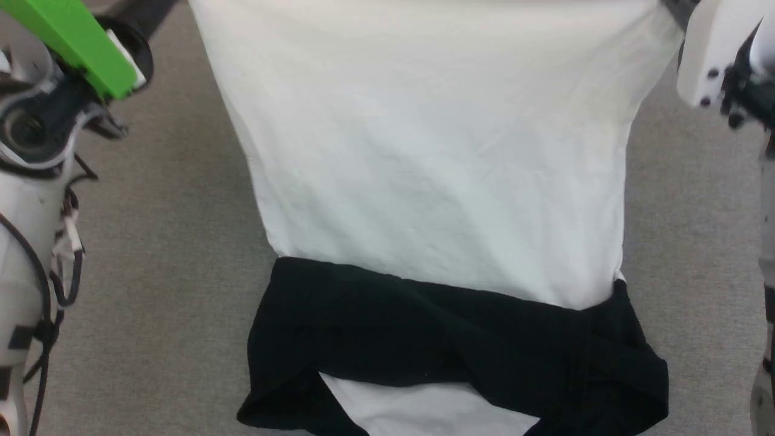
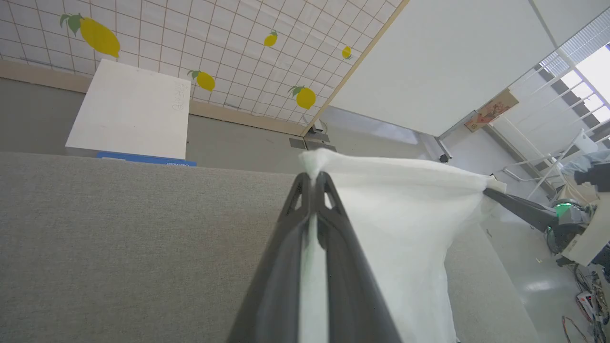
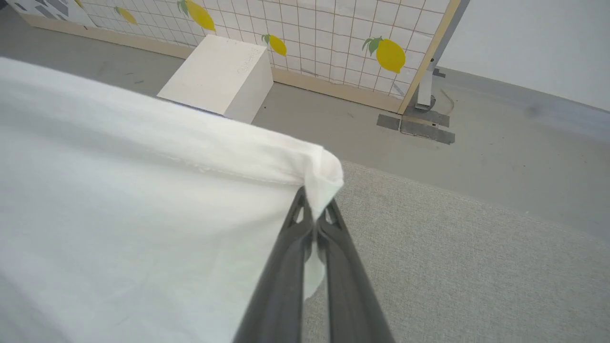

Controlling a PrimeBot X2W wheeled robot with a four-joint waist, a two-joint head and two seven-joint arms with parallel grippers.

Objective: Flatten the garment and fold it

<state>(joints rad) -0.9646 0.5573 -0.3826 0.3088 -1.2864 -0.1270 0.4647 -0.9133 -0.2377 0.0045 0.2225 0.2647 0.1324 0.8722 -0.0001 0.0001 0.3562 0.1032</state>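
Grey felt-covered table (image 1: 151,272) is the reference for everything here. On it: the garment (image 1: 436,169), a white soft-fabric shirt with long black sleeves. Its white body is lifted off the table into a taut sheet that narrows toward the near end, where the rest lies on the table. The black sleeves (image 1: 454,327) are crossed over that near end in a crumpled band, with a wedge of white showing below them (print side not visible, so can't tell which face is up). Past the table's far edge, a white tiled wall panel with yellow lemon prints (image 2: 238,43) stands on the grey floor. A plain white box (image 2: 128,109) sits on that floor between the table and the panel. Bright green block (image 1: 72,42) on the left arm hangs above the table's left side. Left gripper (image 2: 313,177): two long dark fingers pressed together, pinching one top corner of the white fabric, held above the table. Right gripper (image 3: 314,202): same, fingers clamped on the other top corner, fabric bunched over the tips. The shirt's top edge runs straight between the two corners, clear of the table.
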